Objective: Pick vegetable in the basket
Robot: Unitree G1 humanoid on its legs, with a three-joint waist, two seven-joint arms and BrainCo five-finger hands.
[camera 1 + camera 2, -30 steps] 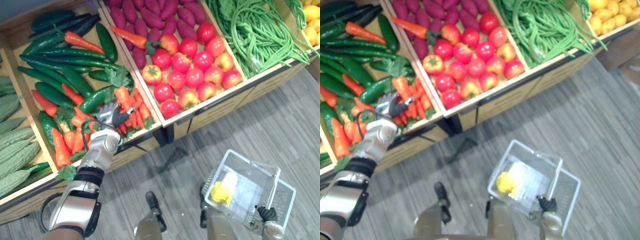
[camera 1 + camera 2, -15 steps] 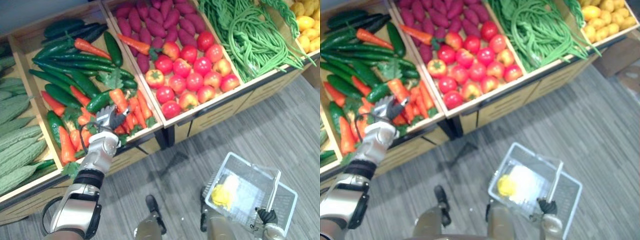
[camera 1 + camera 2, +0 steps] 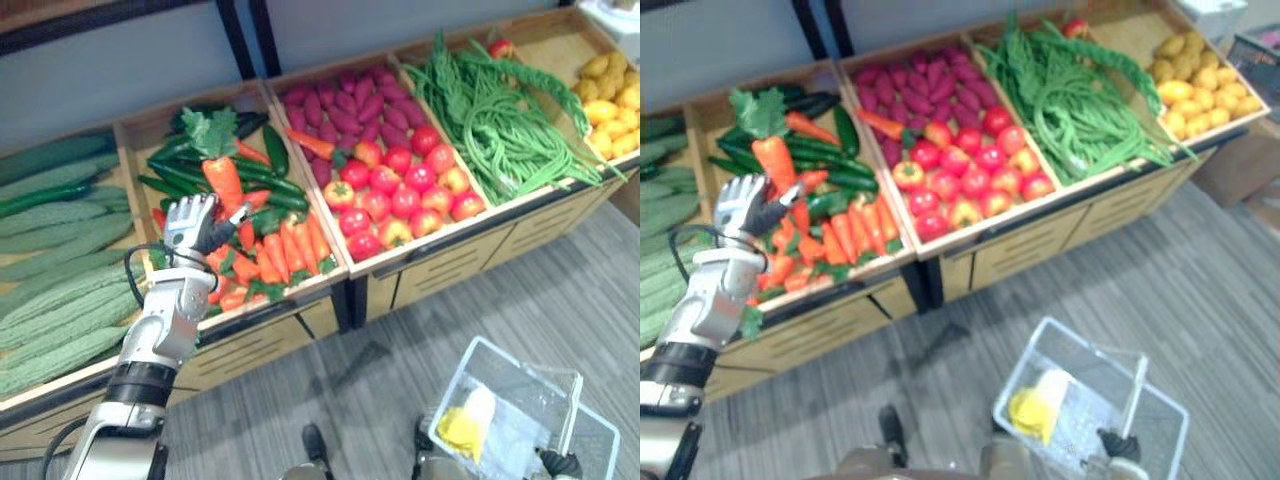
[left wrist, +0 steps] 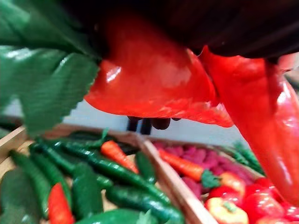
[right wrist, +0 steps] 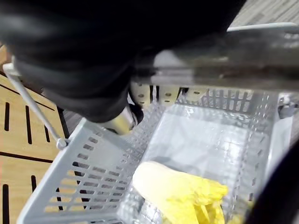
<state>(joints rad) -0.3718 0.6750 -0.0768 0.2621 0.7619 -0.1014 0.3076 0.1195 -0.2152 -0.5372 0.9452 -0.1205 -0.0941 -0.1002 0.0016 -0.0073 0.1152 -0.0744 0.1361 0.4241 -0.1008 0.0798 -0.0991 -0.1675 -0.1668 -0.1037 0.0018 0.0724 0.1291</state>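
My left hand (image 3: 188, 222) is shut on two orange carrots, one with a green leafy top, held up above the carrot and cucumber bin (image 3: 130, 128). In the left wrist view the carrots (image 4: 154, 79) and the leaf sit right against the hand. Low at the right, my right hand (image 3: 562, 463) is shut on the handle (image 5: 224, 60) of a pale grey mesh basket (image 3: 525, 357). A yellow and cream vegetable (image 5: 173, 186) lies in the basket.
The wooden stall holds bitter gourds (image 3: 50, 290) at the left, then cucumbers and carrots, sweet potatoes with tomatoes (image 3: 400, 190), green beans (image 3: 490, 110) and yellow produce (image 3: 610, 85). Grey floor lies between the stall front and the basket.
The camera has tilted up along the stall. My left hand has lifted two carrots out of the pile, and one now stands leaf end up above the bin. The basket hand holds still.
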